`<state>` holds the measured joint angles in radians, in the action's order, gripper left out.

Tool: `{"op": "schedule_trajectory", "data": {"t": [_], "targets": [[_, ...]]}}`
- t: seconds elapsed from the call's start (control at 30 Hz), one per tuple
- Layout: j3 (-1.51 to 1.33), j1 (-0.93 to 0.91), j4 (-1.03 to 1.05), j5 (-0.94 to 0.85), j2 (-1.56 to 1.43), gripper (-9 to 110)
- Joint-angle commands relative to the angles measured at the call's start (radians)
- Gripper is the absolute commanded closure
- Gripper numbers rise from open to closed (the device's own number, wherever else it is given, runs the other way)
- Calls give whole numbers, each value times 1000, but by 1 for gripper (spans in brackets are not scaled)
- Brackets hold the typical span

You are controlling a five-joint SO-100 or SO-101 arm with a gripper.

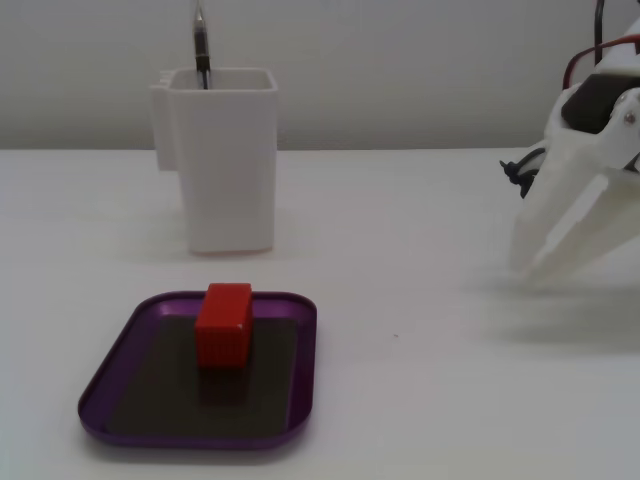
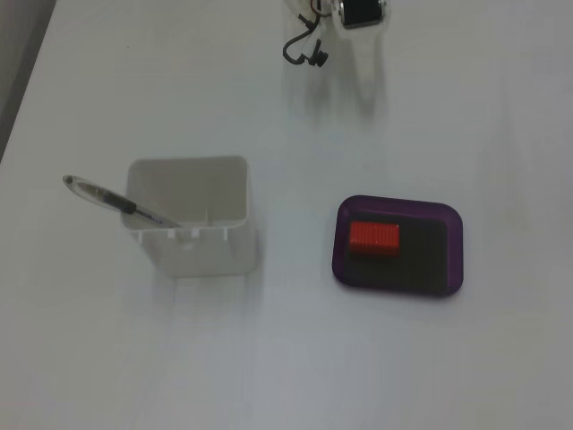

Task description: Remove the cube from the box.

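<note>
The red cube [image 1: 223, 325] stands inside the purple tray [image 1: 306, 365], towards its far side on the dark grey bottom. In the other fixed view the cube [image 2: 374, 239] lies in the tray's [image 2: 455, 262] upper left part. My white gripper [image 1: 525, 270] is far to the right of the tray, fingers pointing down with tips close to the table. The fingers lie almost together and hold nothing. From above only the arm's dark wrist part [image 2: 361, 12] shows clearly at the top edge; the white fingers blend into the table.
A tall white square container [image 1: 225, 170] stands behind the tray, with a pen [image 1: 200, 40] leaning in it. From above the container [image 2: 192, 242] is left of the tray. A black cable loop [image 2: 304, 49] hangs by the arm.
</note>
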<state>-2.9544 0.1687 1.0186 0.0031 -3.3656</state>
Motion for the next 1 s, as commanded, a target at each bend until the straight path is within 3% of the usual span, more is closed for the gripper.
{"op": "schedule_trajectory", "data": {"t": [0.0,0.2,0.4,0.53,0.8,0.97], "targets": [[67,-8,-92,-8,-41,102],[166,-8,-221,-52,273,102],[555,-8,-242,-43,805,92],[885,3,-149,-41,1187,84],[1560,5,78,74,1801,83],[1816,-3,135,78,2059,83]]}}
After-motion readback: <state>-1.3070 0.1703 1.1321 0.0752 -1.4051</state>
